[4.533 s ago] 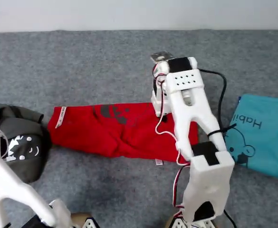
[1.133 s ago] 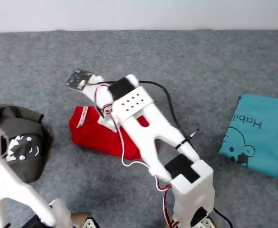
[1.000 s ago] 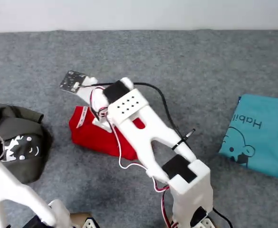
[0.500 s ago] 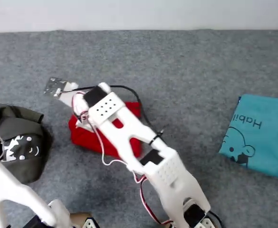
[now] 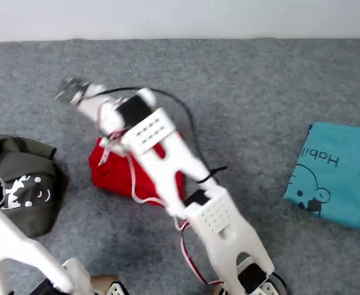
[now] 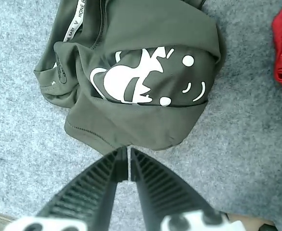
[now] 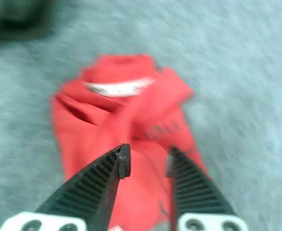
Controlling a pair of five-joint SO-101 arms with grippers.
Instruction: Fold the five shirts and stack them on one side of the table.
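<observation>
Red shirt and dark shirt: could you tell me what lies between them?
Just a bare strip of table separates the red shirt and dark shirt, per the high view.

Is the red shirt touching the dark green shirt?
Apart. The high view shows bare carpet between the red shirt and the dark green shirt.

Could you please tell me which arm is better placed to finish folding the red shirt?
Probably the right arm: its jaws hang open just above the red shirt, while the left arm has its jaws shut over the olive shirt.
</observation>
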